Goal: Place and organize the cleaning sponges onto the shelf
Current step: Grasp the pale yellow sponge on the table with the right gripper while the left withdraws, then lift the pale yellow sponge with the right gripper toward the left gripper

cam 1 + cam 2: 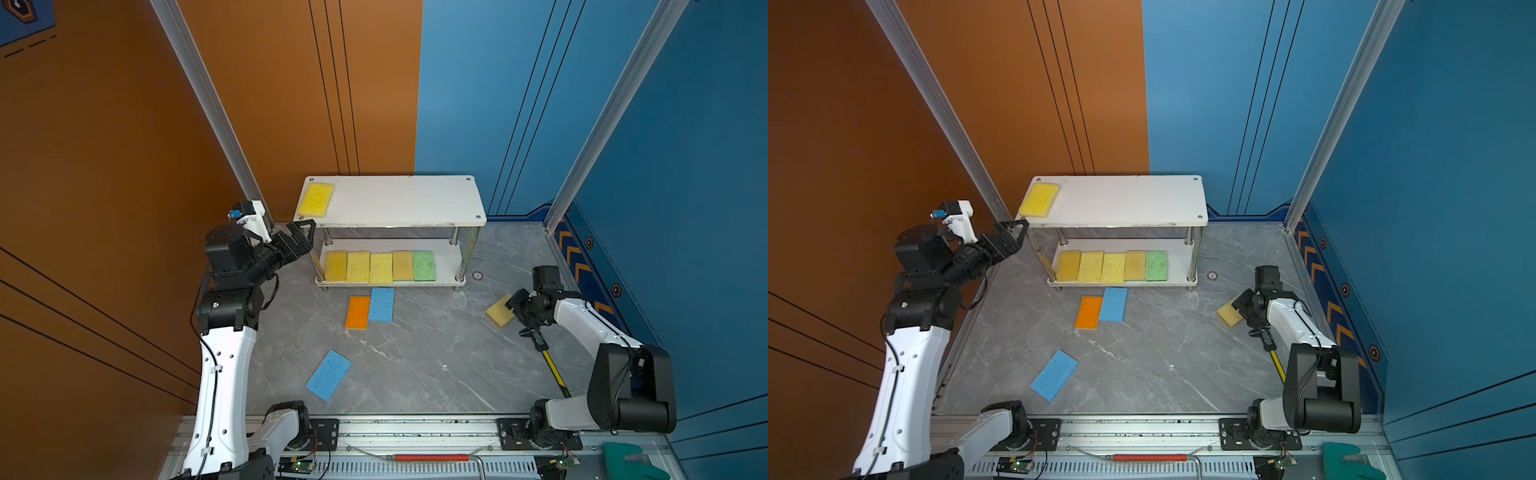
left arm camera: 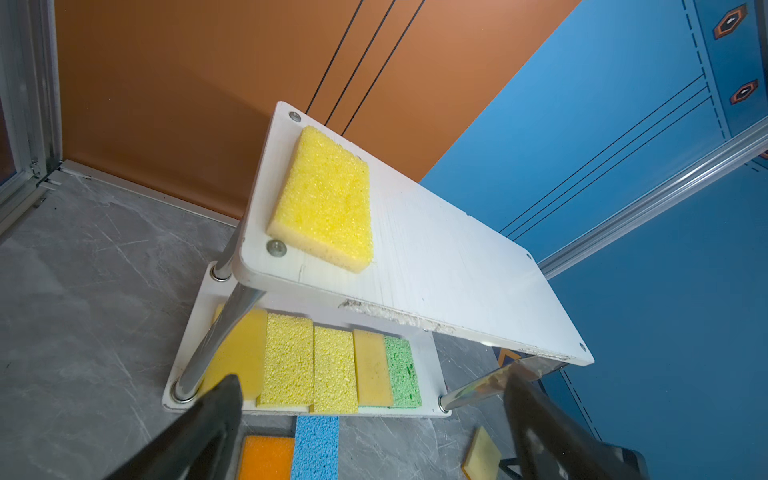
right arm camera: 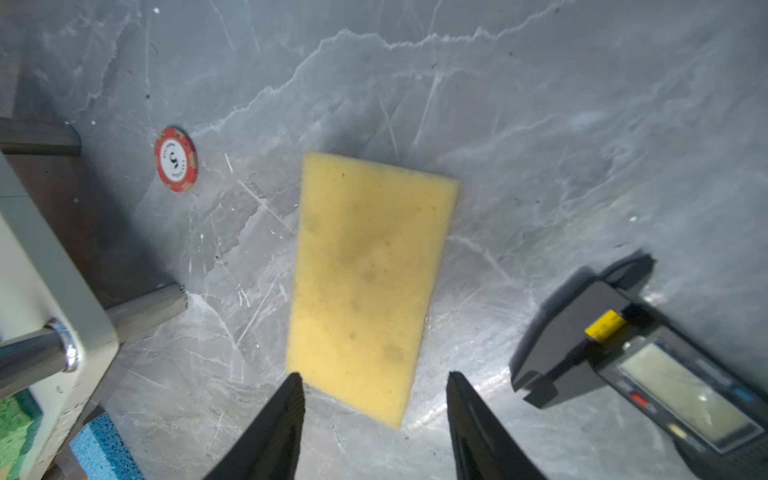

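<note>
The white two-tier shelf (image 1: pixel 395 199) (image 2: pixel 457 270) stands at the back. One yellow sponge (image 1: pixel 316 199) (image 2: pixel 328 199) lies on its top board's left end. Its lower board holds a row of yellow sponges (image 1: pixel 370 267) ending in a green one (image 1: pixel 424 266). On the table lie an orange sponge (image 1: pixel 358 311), a blue sponge (image 1: pixel 381 304) and another blue one (image 1: pixel 328 375). My left gripper (image 1: pixel 305 232) (image 2: pixel 372 376) hangs open and empty by the shelf's left front post. My right gripper (image 1: pixel 515 307) (image 3: pixel 372 374) is open, with the near end of a pale tan sponge (image 1: pixel 500 311) (image 3: pixel 365 282) between its tips.
A red poker chip (image 1: pixel 477 275) (image 3: pixel 175 160) lies right of the shelf. A digital caliper (image 1: pixel 540 345) (image 3: pixel 648 365) rests on the table beside my right gripper. A green glove (image 1: pixel 631 461) and a red-handled tool (image 1: pixel 432 458) sit on the front rail.
</note>
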Controlling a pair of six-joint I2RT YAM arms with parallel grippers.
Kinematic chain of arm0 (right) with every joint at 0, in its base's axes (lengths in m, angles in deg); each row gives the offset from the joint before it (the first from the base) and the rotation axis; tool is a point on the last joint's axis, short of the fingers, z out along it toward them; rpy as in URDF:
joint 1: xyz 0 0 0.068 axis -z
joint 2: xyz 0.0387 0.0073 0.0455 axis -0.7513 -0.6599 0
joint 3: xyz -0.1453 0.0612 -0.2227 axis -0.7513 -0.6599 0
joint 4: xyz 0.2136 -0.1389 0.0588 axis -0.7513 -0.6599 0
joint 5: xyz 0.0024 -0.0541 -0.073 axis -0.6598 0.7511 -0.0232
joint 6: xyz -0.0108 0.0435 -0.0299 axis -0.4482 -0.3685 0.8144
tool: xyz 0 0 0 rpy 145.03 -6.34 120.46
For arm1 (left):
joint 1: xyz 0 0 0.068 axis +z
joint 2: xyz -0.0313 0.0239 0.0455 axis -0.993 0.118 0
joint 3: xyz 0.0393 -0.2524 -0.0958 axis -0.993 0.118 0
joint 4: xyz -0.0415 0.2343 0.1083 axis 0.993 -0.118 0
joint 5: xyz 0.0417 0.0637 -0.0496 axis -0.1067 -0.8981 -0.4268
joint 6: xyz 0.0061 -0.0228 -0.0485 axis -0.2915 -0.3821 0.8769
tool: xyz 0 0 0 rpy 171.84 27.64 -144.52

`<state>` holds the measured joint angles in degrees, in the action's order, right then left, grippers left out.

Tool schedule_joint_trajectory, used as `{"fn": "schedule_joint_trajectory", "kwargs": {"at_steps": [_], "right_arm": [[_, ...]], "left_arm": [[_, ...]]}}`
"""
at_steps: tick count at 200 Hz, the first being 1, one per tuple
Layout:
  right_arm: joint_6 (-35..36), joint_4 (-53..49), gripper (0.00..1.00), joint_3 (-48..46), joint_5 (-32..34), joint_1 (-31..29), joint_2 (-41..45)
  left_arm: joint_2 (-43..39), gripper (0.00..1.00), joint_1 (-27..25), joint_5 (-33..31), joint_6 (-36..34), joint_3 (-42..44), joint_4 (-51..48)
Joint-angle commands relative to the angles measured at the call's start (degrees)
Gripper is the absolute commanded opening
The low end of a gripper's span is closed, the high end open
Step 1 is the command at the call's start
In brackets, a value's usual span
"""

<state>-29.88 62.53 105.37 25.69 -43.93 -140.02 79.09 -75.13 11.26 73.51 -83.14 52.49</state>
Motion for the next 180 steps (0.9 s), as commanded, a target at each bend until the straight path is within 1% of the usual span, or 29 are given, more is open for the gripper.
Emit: {"fn": "schedule_joint_trajectory", "kwargs": {"at_steps": [1, 55, 69, 79, 87, 102, 104, 115, 137, 158, 180], "right_arm": [[-1.23, 3.48, 0.57, -0.68, 1.51, -0.60, -2.59], [-1.73, 6.04, 0.56, -1.05, 1.43, -1.54, -6.91], [-1.78, 6.74, 0.54, -1.42, 1.28, -1.54, -7.68], [-1.90, 7.27, 0.50, -1.78, 1.12, -1.44, -8.13], [-1.97, 7.72, 0.45, -2.10, 1.05, -1.47, -8.40], [-2.19, 8.47, 0.31, -2.74, 0.81, -1.50, -8.62], [-2.21, 8.56, 0.29, -2.83, 0.80, -1.47, -8.67], [-2.22, 8.90, 0.22, -3.16, 0.39, -1.44, -8.71], [-2.06, 8.85, 0.00, -3.71, -0.33, -1.35, -7.25], [-1.26, 6.84, 0.00, -3.60, 0.36, -1.44, -2.31], [-0.19, 3.01, 0.00, -2.92, 3.89, -1.75, 7.59]], "left_arm": [[-2.38, 0.98, -0.93, 1.58, 0.02, 2.80, -1.78], [-8.08, 0.98, -4.52, 3.12, 2.32, 9.86, -2.74], [-9.30, 0.98, -5.31, 3.11, 2.89, 11.91, -2.67], [-10.08, 0.98, -5.85, 3.18, 3.16, 12.98, -2.71], [-10.62, 0.98, -6.22, 3.16, 3.53, 13.79, -2.71], [-11.23, 0.98, -6.53, 3.49, 4.03, 14.13, -2.76], [-11.24, 0.98, -6.56, 3.61, 4.07, 15.42, -2.72], [-11.31, 0.98, -6.69, 4.31, 4.50, 16.38, -2.72], [-11.43, 0.98, -7.13, 6.19, 5.24, 17.28, -2.72], [-11.48, 0.98, -7.08, 8.68, 5.90, 17.79, -2.71], [-11.57, 0.98, -7.13, 10.83, 6.31, 17.62, -2.71]]}}
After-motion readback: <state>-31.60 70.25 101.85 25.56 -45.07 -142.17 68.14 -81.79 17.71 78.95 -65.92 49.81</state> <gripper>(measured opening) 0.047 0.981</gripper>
